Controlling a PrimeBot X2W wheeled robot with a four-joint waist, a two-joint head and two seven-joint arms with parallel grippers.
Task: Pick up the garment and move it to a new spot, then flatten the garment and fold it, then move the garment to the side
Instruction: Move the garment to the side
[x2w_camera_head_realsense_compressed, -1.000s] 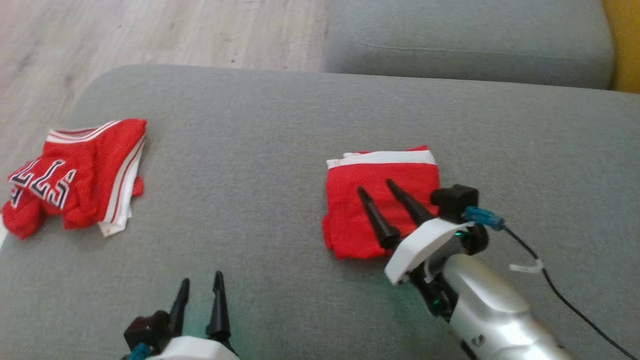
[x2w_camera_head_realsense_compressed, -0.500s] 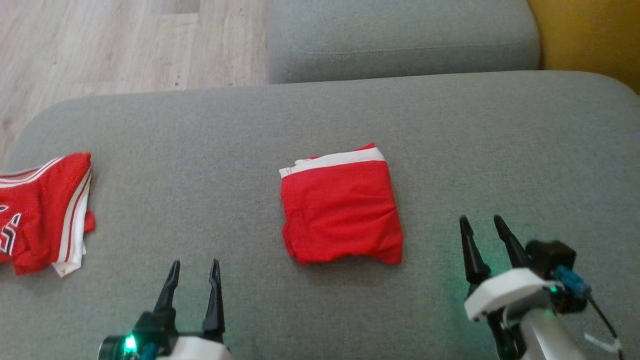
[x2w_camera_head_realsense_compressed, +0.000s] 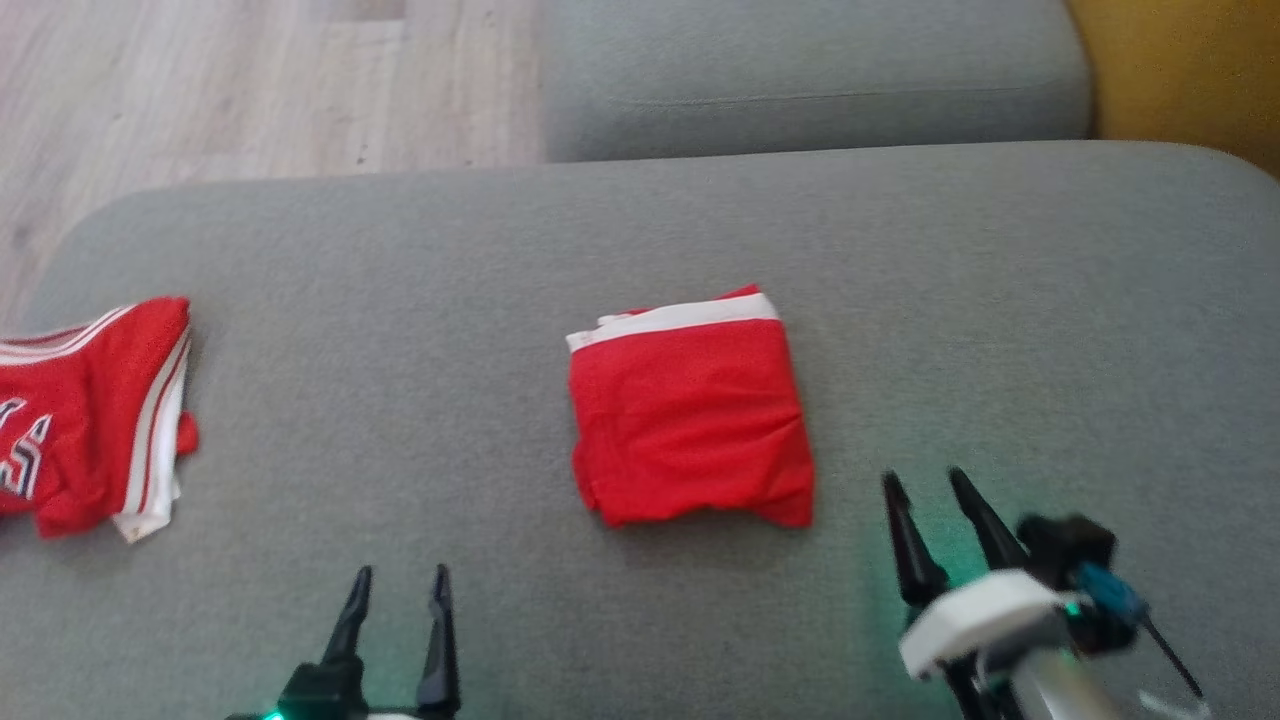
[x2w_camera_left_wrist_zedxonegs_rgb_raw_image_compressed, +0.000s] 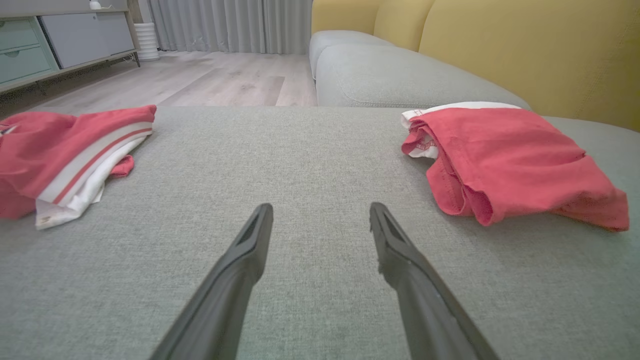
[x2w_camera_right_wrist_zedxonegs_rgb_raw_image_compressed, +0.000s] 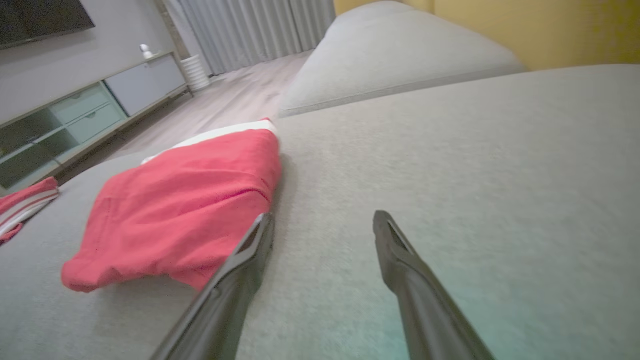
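The right gripper, laid a second ago with its fingers over the near right part of the folded red garment, is now drawn clear of it. It is held near and to the right of the cloth, apart from it, above the grey cushion. Over the last half second it is brought a little nearer still. The left gripper is likewise pulled back slightly toward the near edge. The head view is shifted as a whole, so the second red garment at the left is now cut by the picture's edge.
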